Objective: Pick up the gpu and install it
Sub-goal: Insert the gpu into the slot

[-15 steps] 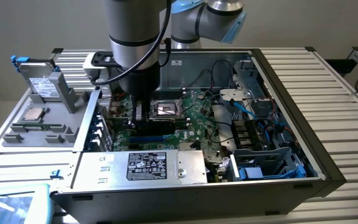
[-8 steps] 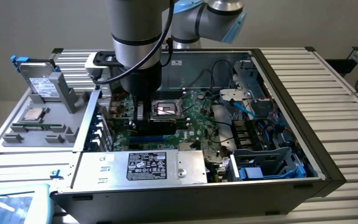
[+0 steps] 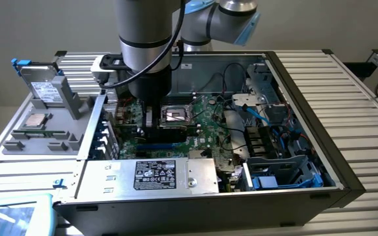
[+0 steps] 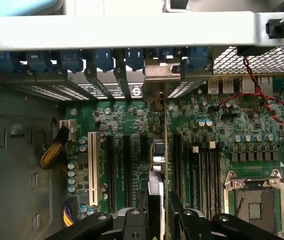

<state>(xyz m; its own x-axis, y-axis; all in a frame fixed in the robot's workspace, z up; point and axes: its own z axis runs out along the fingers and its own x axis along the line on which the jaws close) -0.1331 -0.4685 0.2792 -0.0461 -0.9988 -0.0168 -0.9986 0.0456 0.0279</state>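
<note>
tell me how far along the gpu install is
Done: the gpu has been picked up and is inside the case. In hand: the tool grips it on edge over the expansion slots. Left: the tool has not let go, and whether the card is fully seated cannot be told.

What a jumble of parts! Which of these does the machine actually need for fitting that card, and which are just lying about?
In the job: gpu, gripped edge-on by the pincer; motherboard slots; open computer case.

Lying about: hard drive, processor chip and memory stick on the grey tray; labelled power supply.
</note>
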